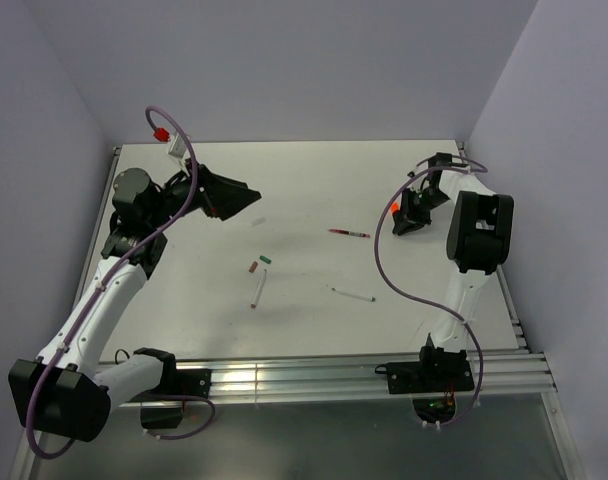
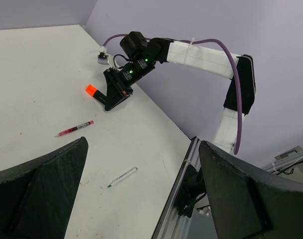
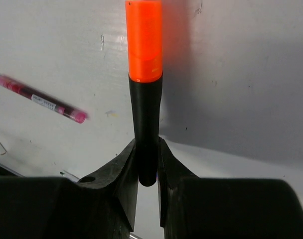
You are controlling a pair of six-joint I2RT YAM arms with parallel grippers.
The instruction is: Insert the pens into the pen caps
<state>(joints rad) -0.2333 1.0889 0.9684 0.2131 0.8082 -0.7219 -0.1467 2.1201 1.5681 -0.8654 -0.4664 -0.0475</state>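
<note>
While the black marker (image 3: 146, 114) is being gripped, orange end outward, in the right claw (image 3: 147, 149) at the table's (image 1: 314, 180) two o'clock, the left claw (image 1: 246, 198) is being held wide open at ten o'clock, with the green cap (image 1: 265, 258) and brownish-red cap (image 1: 252, 267) at centre's nine o'clock.

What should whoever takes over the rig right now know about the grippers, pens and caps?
Left gripper: open, empty, over the table's left side.
Right gripper: shut on the black marker, orange end pointing away from it.
Lying on the table: dark red pen, two white pens, and the brownish-red cap beside the green cap.
Done: the marker is in hand. No loose orange cap is visible, so its orange end may be the cap; I cannot confirm this.
Left: both loose caps are still off their pens.
</note>
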